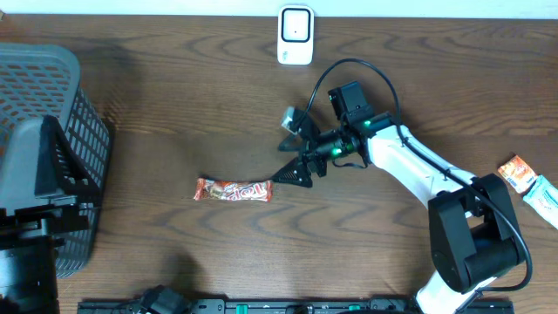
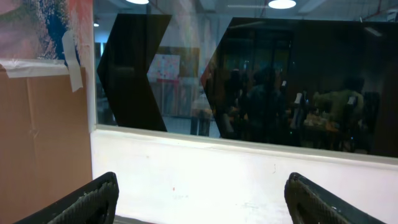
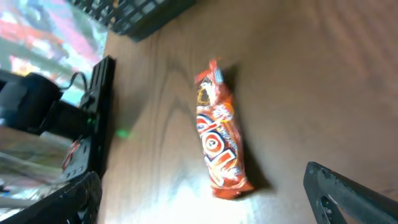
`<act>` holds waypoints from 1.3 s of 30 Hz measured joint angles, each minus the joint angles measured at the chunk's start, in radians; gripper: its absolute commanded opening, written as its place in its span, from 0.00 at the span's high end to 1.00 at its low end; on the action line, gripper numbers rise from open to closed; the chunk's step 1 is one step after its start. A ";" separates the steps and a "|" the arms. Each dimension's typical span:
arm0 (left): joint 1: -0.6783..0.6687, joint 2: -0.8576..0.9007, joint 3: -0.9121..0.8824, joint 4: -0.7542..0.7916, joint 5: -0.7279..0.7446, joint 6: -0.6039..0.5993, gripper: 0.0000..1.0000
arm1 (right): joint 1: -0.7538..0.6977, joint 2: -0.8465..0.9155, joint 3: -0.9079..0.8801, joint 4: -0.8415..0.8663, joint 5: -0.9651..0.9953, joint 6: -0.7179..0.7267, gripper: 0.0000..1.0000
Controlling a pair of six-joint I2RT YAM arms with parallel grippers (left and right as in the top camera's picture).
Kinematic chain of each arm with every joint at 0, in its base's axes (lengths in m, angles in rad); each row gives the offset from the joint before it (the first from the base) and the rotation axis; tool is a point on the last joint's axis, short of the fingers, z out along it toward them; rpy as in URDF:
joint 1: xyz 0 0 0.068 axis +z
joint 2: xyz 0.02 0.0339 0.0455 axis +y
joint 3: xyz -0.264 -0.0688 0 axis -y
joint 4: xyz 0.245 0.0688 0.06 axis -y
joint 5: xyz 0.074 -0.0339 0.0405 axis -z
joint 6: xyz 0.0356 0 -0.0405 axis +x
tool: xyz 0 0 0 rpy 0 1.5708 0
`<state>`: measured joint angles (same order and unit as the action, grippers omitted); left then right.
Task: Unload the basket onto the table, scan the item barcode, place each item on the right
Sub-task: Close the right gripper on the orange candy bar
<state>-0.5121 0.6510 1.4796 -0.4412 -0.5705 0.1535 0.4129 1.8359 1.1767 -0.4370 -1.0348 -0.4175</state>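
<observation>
**A:** Where is the item?

**B:** The orange-wrapped candy bar (image 1: 233,189) lies flat on the brown wooden desk (image 1: 174,105). It is about mid-desk, a little nearer the near edge than the far one, with its length running along that edge. Nothing holds it.

**A:** And the scanner?

**B:** The white box-shaped scanner (image 1: 295,35) stands at the middle of the far edge, well apart from the bar.

**A:** What is the right gripper doing?

**B:** The right gripper (image 1: 286,148) hangs just beside the bar's right-hand end, on the side toward the right edge. Its black fingers (image 3: 348,193) are spread wide. In the right wrist view the bar lies on the wood ahead of the two fingertips, with bare desk showing on either side of it, so neither finger touches it.

**A:** And the left one?

**B:** The left gripper (image 2: 199,199) also has its fingers (image 2: 93,202) wide apart, with nothing between them. Its camera faces a white ledge under a dark window (image 2: 280,81), not the desk.

**A:** Anything else on the desk?

**B:** A grey plastic mesh basket (image 1: 52,87) sits at the left edge, and a small orange-and-white packet (image 1: 516,173) lies by the right edge.
</observation>
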 measured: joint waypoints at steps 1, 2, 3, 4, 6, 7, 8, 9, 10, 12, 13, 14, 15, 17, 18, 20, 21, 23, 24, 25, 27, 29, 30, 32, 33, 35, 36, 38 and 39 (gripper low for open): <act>0.000 0.000 0.000 0.000 0.000 0.000 0.14 | -0.001 0.000 0.000 0.023 0.002 0.025 0.01; 0.000 0.000 0.000 -0.001 0.000 0.000 0.14 | -0.002 0.000 0.001 0.052 0.002 0.069 0.01; 0.000 0.000 0.000 -0.001 0.000 0.000 0.14 | -0.002 0.000 0.002 0.072 0.001 0.122 0.01; 0.000 0.000 0.000 -0.001 0.000 0.000 0.14 | -0.002 0.000 0.002 0.088 -0.003 0.174 0.01; 0.000 0.000 0.000 -0.002 0.000 0.000 0.15 | -0.001 0.000 0.002 0.105 -0.014 0.291 0.01; 0.000 0.000 0.000 -0.002 0.000 0.000 0.14 | 0.001 0.000 0.002 0.105 -0.018 0.343 0.01; 0.000 0.000 0.000 -0.003 0.000 0.000 0.14 | 0.003 0.000 0.002 0.103 -0.021 0.388 0.01; 0.000 0.000 0.000 -0.003 0.000 0.000 0.14 | 0.005 0.000 0.002 0.100 -0.020 0.420 0.01; 0.000 0.000 0.000 -0.003 0.000 0.000 0.14 | 0.008 0.000 0.002 0.100 -0.014 0.444 0.01; 0.000 0.000 0.000 -0.004 0.000 0.000 0.14 | 0.018 0.000 0.002 0.087 0.024 0.482 0.01; 0.000 0.000 0.000 -0.003 0.000 0.000 0.14 | 0.024 0.000 0.002 0.072 0.054 0.498 0.01; 0.000 0.000 0.000 -0.004 0.000 0.000 0.14 | 0.032 0.000 0.002 0.050 0.099 0.517 0.01; 0.000 0.000 0.000 -0.004 0.000 0.000 0.14 | 0.041 0.000 0.002 0.026 0.137 0.525 0.01; 0.000 0.000 0.000 -0.004 0.000 0.000 0.14 | 0.066 0.000 0.002 -0.015 0.243 0.549 0.01; 0.000 0.000 0.000 -0.004 0.000 0.000 0.14 | 0.075 0.000 0.002 -0.020 0.277 0.553 0.01; 0.000 0.000 0.000 -0.004 0.000 0.000 0.14 | 0.096 0.000 0.002 -0.013 0.344 0.557 0.01; 0.000 0.000 0.000 -0.004 0.000 0.000 0.14 | 0.107 0.001 0.002 -0.003 0.372 0.558 0.01; 0.000 0.000 0.000 -0.004 0.000 0.000 0.14 | 0.116 0.006 0.002 0.017 0.400 0.559 0.01; 0.000 0.000 0.000 -0.004 0.000 0.000 0.14 | 0.119 0.016 0.002 0.035 0.403 0.558 0.01; 0.000 0.000 0.000 -0.004 0.000 0.000 0.14 | 0.119 0.027 0.002 0.049 0.402 0.558 0.01; 0.000 0.000 0.000 -0.004 0.000 0.000 0.14 | 0.118 0.068 0.002 0.076 0.383 0.559 0.01; 0.000 0.000 0.000 -0.003 0.000 0.000 0.14 | 0.118 0.119 0.002 0.094 0.354 0.559 0.01; 0.000 0.000 0.000 -0.004 0.000 0.000 0.14 | 0.119 0.147 0.002 0.102 0.336 0.559 0.01; 0.000 0.000 0.000 -0.004 0.000 0.000 0.14 | 0.117 0.191 0.009 0.132 0.250 0.557 0.01; 0.000 0.000 0.000 -0.004 0.000 0.000 0.14 | 0.118 0.198 0.013 0.136 0.225 0.556 0.01; 0.000 0.000 0.000 -0.004 0.000 0.000 0.14 | 0.120 0.220 0.019 0.141 0.167 0.555 0.01; 0.000 0.000 0.000 -0.004 0.000 0.000 0.14 | 0.122 0.230 0.022 0.142 0.139 0.555 0.03; 0.000 0.000 0.000 -0.004 0.000 0.000 0.14 | 0.129 0.246 0.030 0.124 0.098 0.546 0.12; 0.000 0.000 0.000 -0.004 0.000 0.000 0.14 | 0.136 0.253 0.033 0.101 0.084 0.539 0.16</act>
<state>-0.5121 0.6510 1.4792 -0.4450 -0.5705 0.1535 0.5491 2.0884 1.2098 -0.3355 -0.9512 0.1215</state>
